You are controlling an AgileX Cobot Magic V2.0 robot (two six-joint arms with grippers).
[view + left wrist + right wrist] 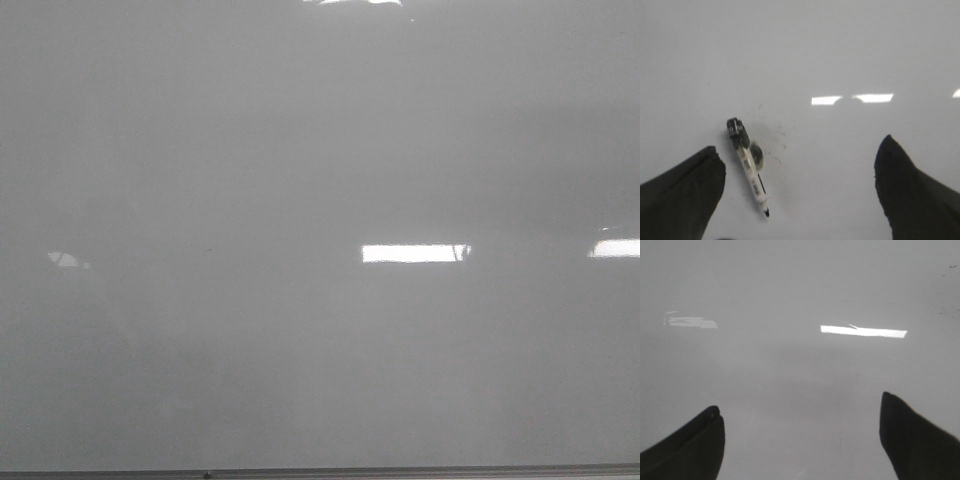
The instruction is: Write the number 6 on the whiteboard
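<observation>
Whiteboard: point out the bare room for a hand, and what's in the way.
The whiteboard is unmarked across the front view, down to its frame edge. Only clutter: a marker lying between the open left gripper's fingers. Bare under the open right gripper.

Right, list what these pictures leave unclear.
- Marker print: left wrist view, too small and blurred.
- Dark blob beside the marker: blurred, cannot identify.
- Whiteboard extent: front view, cut off by the edges.
- Left gripper, right gripper: only the fingertips show.
</observation>
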